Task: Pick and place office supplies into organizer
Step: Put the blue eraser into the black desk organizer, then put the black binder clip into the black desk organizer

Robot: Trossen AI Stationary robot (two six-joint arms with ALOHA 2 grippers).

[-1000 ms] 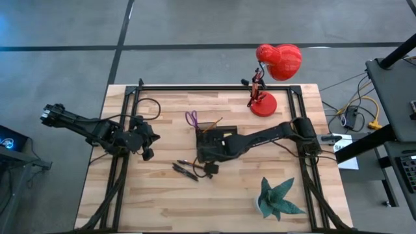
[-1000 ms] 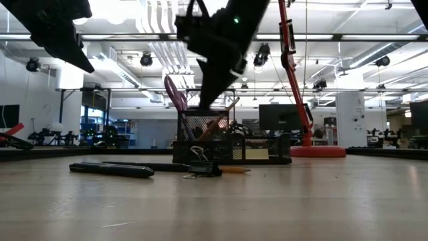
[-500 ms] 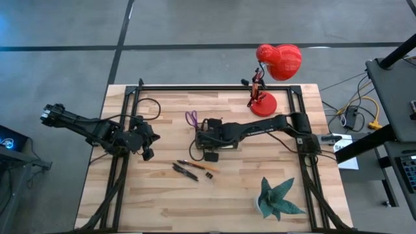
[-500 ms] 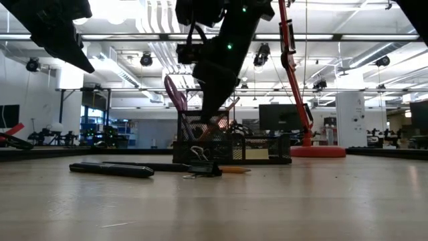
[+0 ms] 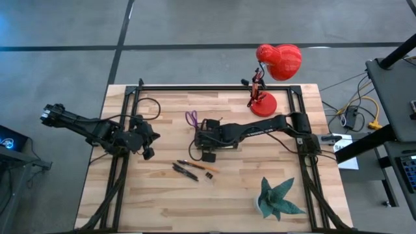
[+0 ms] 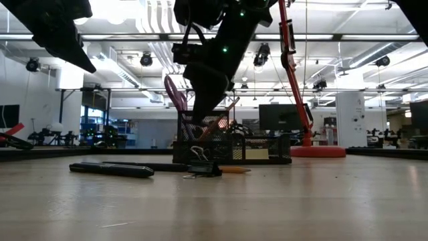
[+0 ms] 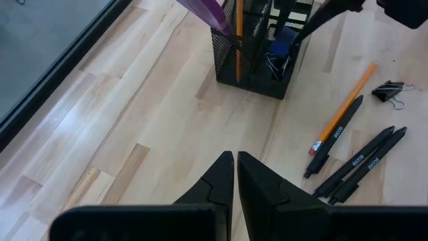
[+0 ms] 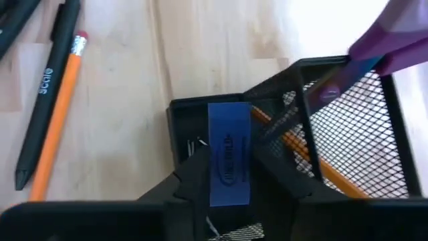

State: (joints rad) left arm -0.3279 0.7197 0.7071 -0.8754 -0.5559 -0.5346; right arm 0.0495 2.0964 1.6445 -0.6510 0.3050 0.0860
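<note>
- the right gripper (image 5: 207,132) is being held directly over the organizer (image 5: 211,140) near the middle of the surface (image 5: 162,195); in the right wrist view a small blue item (image 8: 229,161) is being clamped between the fingers, above a small open compartment of the organizer (image 8: 314,134).
- the item's long axis is being kept in line with the fingers, pointing down into that compartment, so a straight lowering and release is judged to be the next move.
- scissors (image 5: 191,118) and an orange pencil (image 8: 301,150) are already standing in the tall mesh cup beside that compartment.
- pens (image 5: 185,171), a loose pencil (image 5: 198,165) and a binder clip (image 5: 209,175) are still lying on the surface just in front of the organizer, about midway between the two arms.
- the left gripper (image 7: 235,174) is being held over bare wood at the left side, well apart from the organizer, with its fingers together and nothing between them.
</note>
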